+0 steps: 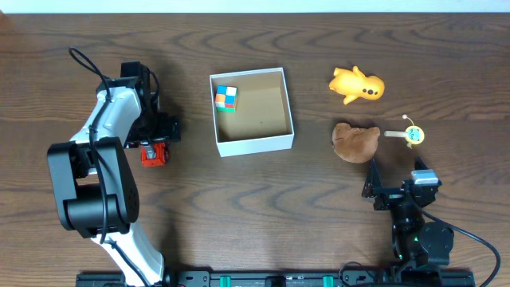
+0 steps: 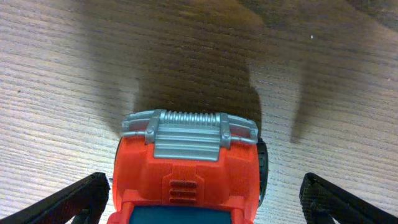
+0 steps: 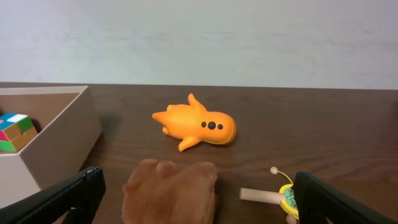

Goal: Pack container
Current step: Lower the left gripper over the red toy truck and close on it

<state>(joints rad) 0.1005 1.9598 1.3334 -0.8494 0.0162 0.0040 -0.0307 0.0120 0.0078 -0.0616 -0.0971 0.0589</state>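
Container (image 1: 255, 144): one, a square shallow white box with a brown inside, flat on the counter (image 1: 319, 231) with its open top up. Being square, it shows no long axis; its sides sit slightly skewed to the counter's edges. It lies to the right of the left end effector (image 1: 155, 142) and ahead-left of the right end effector (image 1: 397, 179), between the two.

One multicoloured cube (image 1: 225, 98) rests in its far left corner.

One brown plush (image 1: 355, 140) lies just ahead of the right end effector, whose fingers stand wide apart and empty. One orange toy (image 1: 358, 84) lies farther ahead, and one small yellow-green toy on a wooden stick (image 1: 411, 134) lies ahead-right.

One red toy truck (image 2: 186, 174) sits between the left end effector's spread fingers, untouched, with its grey grille pointing away.
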